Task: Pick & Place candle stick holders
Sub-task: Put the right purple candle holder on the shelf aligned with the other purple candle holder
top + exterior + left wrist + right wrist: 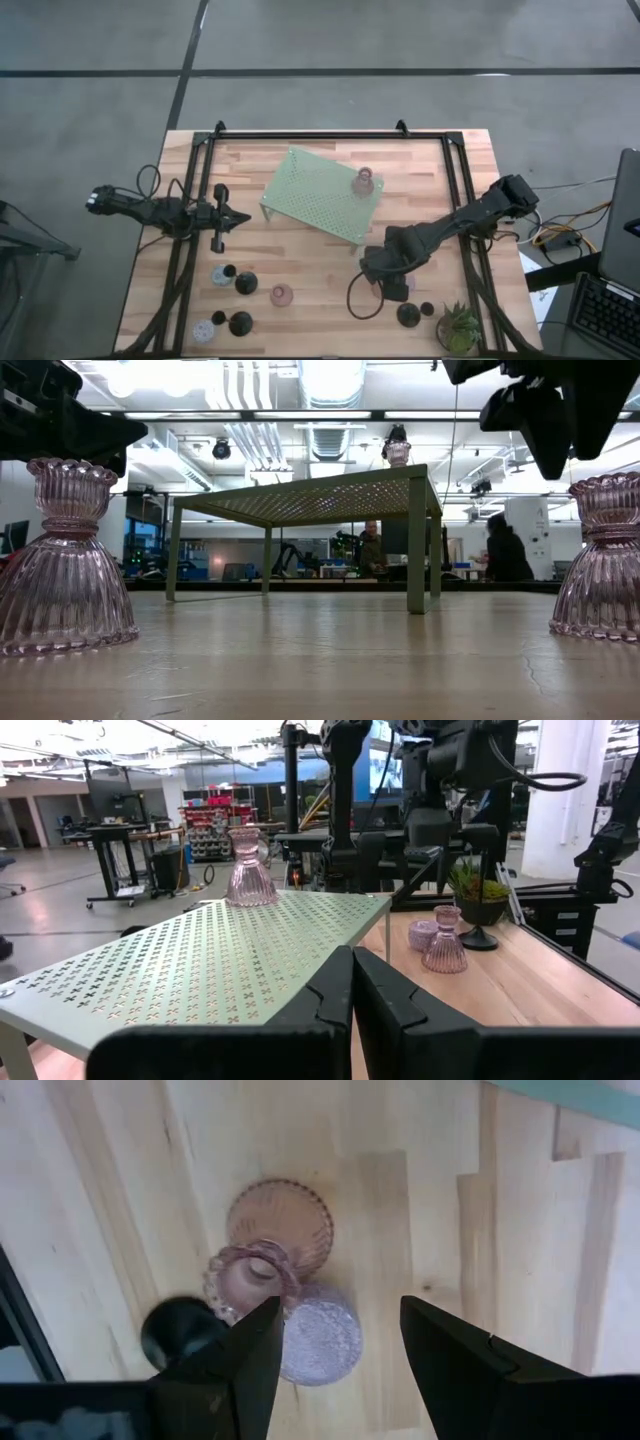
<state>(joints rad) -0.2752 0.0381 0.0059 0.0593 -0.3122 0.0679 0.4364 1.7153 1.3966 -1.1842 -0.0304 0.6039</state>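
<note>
Right wrist view: fingers [335,1355] spread above pink holder [262,1270].

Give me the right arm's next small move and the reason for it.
Probably lower straight down. The right gripper hangs open above the pink glass holder, which stands upright beside a lavender one; its fingers are not yet around it. One pink holder already sits on the green stand.

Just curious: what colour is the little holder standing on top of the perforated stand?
Translucent pinkish glass holder on the pale green stand; left wrist view shows it best.
</note>
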